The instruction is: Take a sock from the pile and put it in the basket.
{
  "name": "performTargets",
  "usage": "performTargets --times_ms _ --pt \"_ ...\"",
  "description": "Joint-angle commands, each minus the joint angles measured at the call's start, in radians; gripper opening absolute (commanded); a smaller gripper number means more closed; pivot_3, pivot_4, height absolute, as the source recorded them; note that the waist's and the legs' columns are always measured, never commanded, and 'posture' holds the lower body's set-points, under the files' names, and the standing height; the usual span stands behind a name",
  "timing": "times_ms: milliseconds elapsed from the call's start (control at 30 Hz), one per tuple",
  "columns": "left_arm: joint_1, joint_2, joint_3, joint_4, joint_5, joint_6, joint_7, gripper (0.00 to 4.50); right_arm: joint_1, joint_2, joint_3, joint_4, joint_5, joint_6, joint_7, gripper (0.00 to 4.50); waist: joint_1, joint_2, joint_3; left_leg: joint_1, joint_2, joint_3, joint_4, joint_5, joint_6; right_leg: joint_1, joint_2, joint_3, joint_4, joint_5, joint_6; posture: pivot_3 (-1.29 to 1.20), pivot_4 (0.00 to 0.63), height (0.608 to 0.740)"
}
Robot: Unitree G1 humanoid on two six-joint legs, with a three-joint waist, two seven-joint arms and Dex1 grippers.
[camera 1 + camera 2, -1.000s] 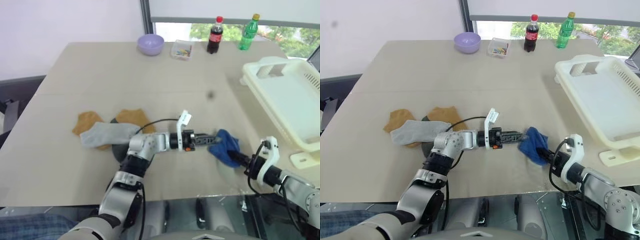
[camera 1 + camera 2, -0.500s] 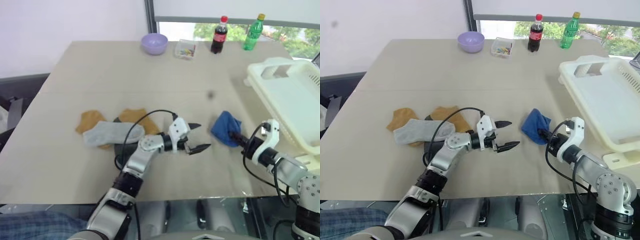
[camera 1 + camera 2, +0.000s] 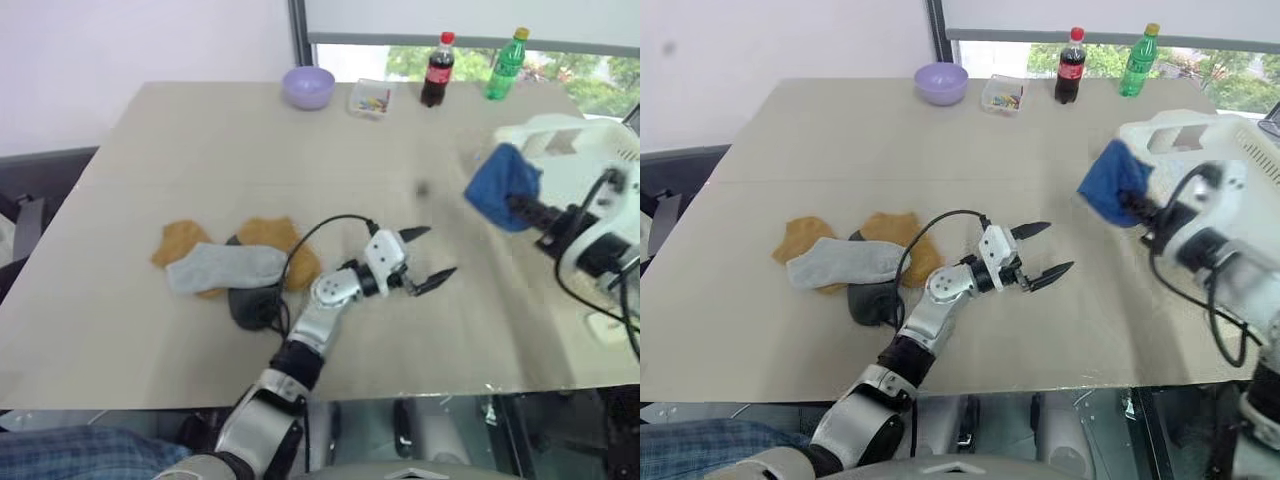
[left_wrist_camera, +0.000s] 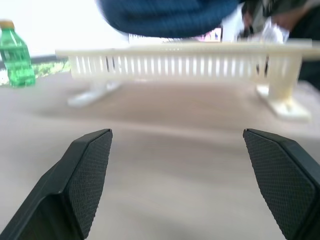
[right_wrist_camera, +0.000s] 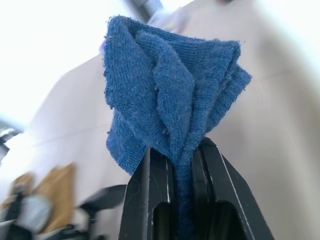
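On the table (image 3: 150, 130): you have the whole job laid out, with the basket at the right edge and the pile left of centre, well apart from each other.
Basket (image 3: 600, 170): cream-white with slotted sides, and from what you can see of its floor it holds no sock yet, so the drop is the part left to do.
Pile (image 3: 225, 265): a light grey sock lies across two mustard-orange ones with a dark grey one just in front; these lie flat on the table, untouched.
Blue sock (image 3: 503, 187): your picked item is off the table and in the air, bunched up, just short of the basket's near rim rather than over its opening.
Right pincer (image 5: 176, 165): pressed together on the blue sock, which stands up out of the fingers in a tight fold, so the hold looks firm to you.
Left pincer (image 3: 430, 255): spread wide and holding nothing, low over bare table between the pile and the basket.
Progress: you can count the pick as done; I judge the carry as partly done, with moving over the rim and letting go remaining.
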Motion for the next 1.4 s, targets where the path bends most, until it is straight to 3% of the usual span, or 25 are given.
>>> performTargets --times_ms 33,200,400,567,700,733,933,1167,1400 --pt "-0.02 -0.02 0.0 -0.096 -0.053 0.037 -0.04 4.5 0.018 -0.088 -0.086 0.04 0.016 -0.025 0.022 0.06 0.0 0.0 0.0 0.0 0.0 0.0 0.0 0.0 0.001 0.0 0.0 0.0 0.0 0.0 0.0 0.0 0.15 0.735" --pt "-0.018 -0.011 -0.004 -0.184 -0.086 0.091 -0.073 4.5 0.065 -0.183 -0.159 0.153 -0.045 -0.037 0.083 0.06 0.0 0.0 0.0 0.0 0.0 0.002 0.0 -0.001 0.001 0.0 0.0 0.002 0.0 0.0 0.0 0.0 0.15 0.735" --pt "-0.024 -0.006 -0.004 -0.267 -0.104 0.147 -0.077 4.5 0.087 -0.224 -0.193 0.294 -0.132 -0.053 0.165 0.06 -0.001 0.0 0.0 0.002 0.0 0.005 0.001 -0.001 0.001 0.0 0.0 0.004 0.0 0.0 0.001 0.0 0.15 0.735" --pt "-0.02 -0.006 -0.002 -0.297 -0.11 0.17 -0.065 4.5 0.07 -0.24 -0.194 0.363 -0.21 -0.062 0.216 2.12 -0.002 0.001 0.0 0.003 0.001 0.007 0.001 -0.001 0.002 0.0 0.001 0.006 0.0 0.0 0.001 0.0 0.15 0.735" --pt "-0.012 -0.004 -0.007 -0.308 -0.11 0.181 -0.068 4.5 0.084 -0.25 -0.184 0.38 -0.296 -0.074 0.263 4.22 -0.001 0.001 0.0 0.002 0.001 0.008 0.001 -0.001 0.002 0.0 0.001 0.007 0.0 0.0 0.001 0.0 0.15 0.735" --pt "-0.011 -0.003 -0.006 -0.307 -0.11 0.181 -0.069 4.5 0.085 -0.252 -0.185 0.382 -0.316 -0.082 0.284 4.48 -0.001 0.001 -0.001 0.003 0.001 0.008 0.001 -0.001 0.002 0.0 0.001 0.007 0.0 0.0 0.001 0.0 0.15 0.735" --pt "-0.001 0.013 -0.001 -0.31 -0.106 0.185 -0.07 4.5 0.105 -0.262 -0.197 0.359 -0.472 -0.202 0.419 4.48 -0.001 0.001 -0.001 0.003 0.001 0.009 0.001 -0.001 0.002 0.0 0.001 0.007 0.0 0.001 0.002 0.0 0.15 0.735" --pt "0.047 0.069 0.007 -0.36 -0.11 0.212 -0.067 4.5 0.154 -0.202 -0.2 0.129 -0.413 -0.253 0.647 4.48 -0.003 0.003 -0.001 0.004 0.002 0.01 0.001 -0.001 0.002 0.0 0.003 0.009 0.0 0.0 0.003 0.0 0.15 0.735" --pt "0.218 0.242 0.034 -0.523 -0.122 0.316 -0.08 4.5 0.291 -0.066 -0.043 -0.174 -0.486 -0.415 0.829 4.48 -0.005 0.003 -0.002 0.005 0.004 0.009 0.001 -0.001 0.002 0.0 0.004 0.009 0.0 0.0 0.003 0.0 0.15 0.735"
